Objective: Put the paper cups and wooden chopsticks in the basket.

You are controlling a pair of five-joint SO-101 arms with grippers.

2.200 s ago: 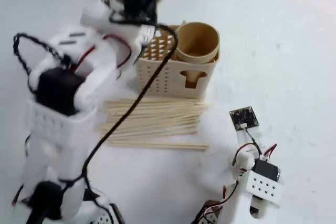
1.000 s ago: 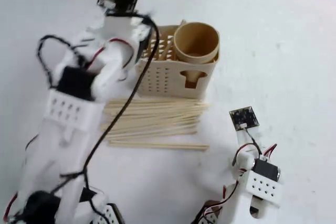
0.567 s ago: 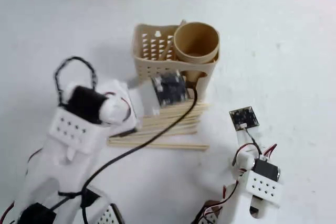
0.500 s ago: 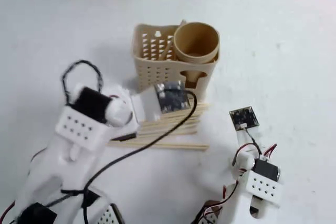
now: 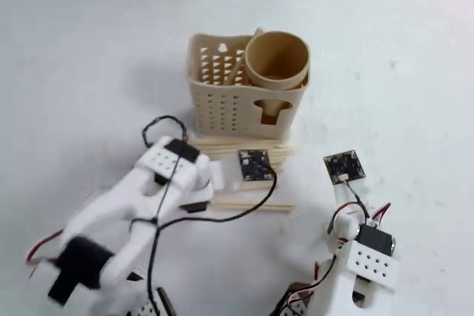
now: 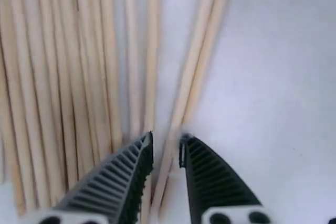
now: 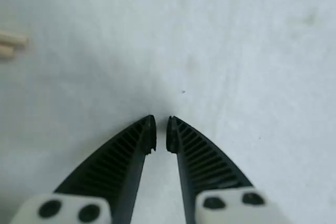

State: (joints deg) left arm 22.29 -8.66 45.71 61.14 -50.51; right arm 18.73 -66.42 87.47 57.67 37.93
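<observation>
The left tool is down at the wooden chopsticks, which lie side by side in a flat row on the white worktop, just in front of the basket. Its jaws are narrowly apart, with a slim gap between the tips. An outer pair of sticks, lying slightly away from the main row, runs into that gap. The rest of the row lies to one side of the tool, with the nearest sticks passing under one jaw.

The step in hand looks like gripping chopsticks to lift them into the basket. To do it well, the jaws should close squarely across the sticks rather than along them, and near their middle so they do not tip when raised. Keeping the tips low against the worktop helps stop thin sticks from slipping out. The lift then needs to clear the basket's wall.

One paper cup already stands upright in the basket's right side.

The right tool hovers over bare worktop, well apart from the pile, with its jaws all but closed and holding nothing.
</observation>
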